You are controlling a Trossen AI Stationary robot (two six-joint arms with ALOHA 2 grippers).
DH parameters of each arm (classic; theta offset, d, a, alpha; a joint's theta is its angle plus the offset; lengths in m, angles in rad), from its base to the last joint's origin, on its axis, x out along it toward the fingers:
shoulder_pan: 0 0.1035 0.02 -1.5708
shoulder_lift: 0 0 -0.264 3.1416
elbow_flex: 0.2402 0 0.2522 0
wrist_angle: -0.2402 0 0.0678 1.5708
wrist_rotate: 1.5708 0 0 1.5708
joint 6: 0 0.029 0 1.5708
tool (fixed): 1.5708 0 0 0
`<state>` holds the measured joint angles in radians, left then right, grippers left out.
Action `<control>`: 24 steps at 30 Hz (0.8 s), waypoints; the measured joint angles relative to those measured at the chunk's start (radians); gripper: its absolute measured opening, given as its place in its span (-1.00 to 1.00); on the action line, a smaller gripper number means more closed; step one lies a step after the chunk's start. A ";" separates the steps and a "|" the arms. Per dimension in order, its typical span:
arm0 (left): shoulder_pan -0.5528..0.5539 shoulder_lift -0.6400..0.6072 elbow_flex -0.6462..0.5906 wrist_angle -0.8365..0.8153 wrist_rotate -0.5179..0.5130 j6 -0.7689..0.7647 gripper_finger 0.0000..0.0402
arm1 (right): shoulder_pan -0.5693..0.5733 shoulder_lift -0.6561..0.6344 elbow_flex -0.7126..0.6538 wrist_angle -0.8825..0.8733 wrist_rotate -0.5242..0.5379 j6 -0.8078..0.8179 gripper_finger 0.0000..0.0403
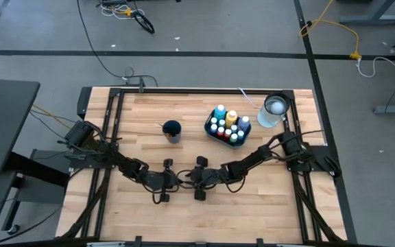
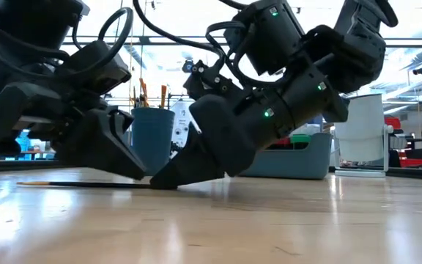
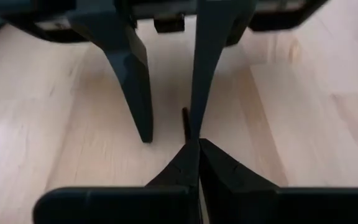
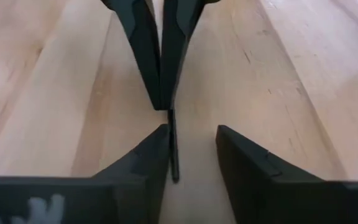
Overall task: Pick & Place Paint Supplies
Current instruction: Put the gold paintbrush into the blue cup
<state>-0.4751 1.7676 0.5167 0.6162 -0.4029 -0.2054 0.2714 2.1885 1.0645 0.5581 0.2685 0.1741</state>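
A thin dark paintbrush (image 2: 79,183) lies flat on the wooden table, near the middle of its near half. Both grippers meet over it, tip to tip. My left gripper (image 1: 177,180) comes from the left and is shut on the brush. My right gripper (image 1: 189,178) comes from the right and is open. Its two fingers stand on either side of the brush (image 4: 173,149), one finger close beside it; whether that finger touches the brush does not show. The paint bottles (image 1: 226,123) stand in a dark bin farther back. My left gripper (image 3: 198,144) pinches the paintbrush between its two fingertips, near the end that points toward the right arm (image 4: 170,115). The fingers slant down from the table's left, roughly along the brush. The brush lies on the table, its long part (image 2: 79,183) running back under the left gripper.
A blue cup with brushes (image 1: 172,130) stands behind the grippers. To its right is the dark bin of bottles (image 1: 210,132), then a clear container (image 1: 274,110) near the far right corner. A lone brush (image 1: 249,98) lies at the far edge. Bare wood lies along the near edge.
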 joint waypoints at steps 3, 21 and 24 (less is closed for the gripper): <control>0.000 0.000 0.000 0.044 -0.002 -0.001 -0.95 | 0.001 0.023 -0.002 0.046 0.004 0.005 -0.41; -0.029 -0.216 0.001 -0.212 -0.094 -0.092 -0.79 | -0.011 0.097 0.000 0.155 -0.071 -0.046 -0.67; -0.036 -0.273 0.001 -0.364 -0.081 -0.212 -0.69 | -0.013 0.097 0.000 0.155 -0.077 -0.072 -0.87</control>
<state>-0.5115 1.4942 0.5179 0.2522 -0.4839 -0.4175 0.2581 2.2852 1.0645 0.7136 0.1918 0.1019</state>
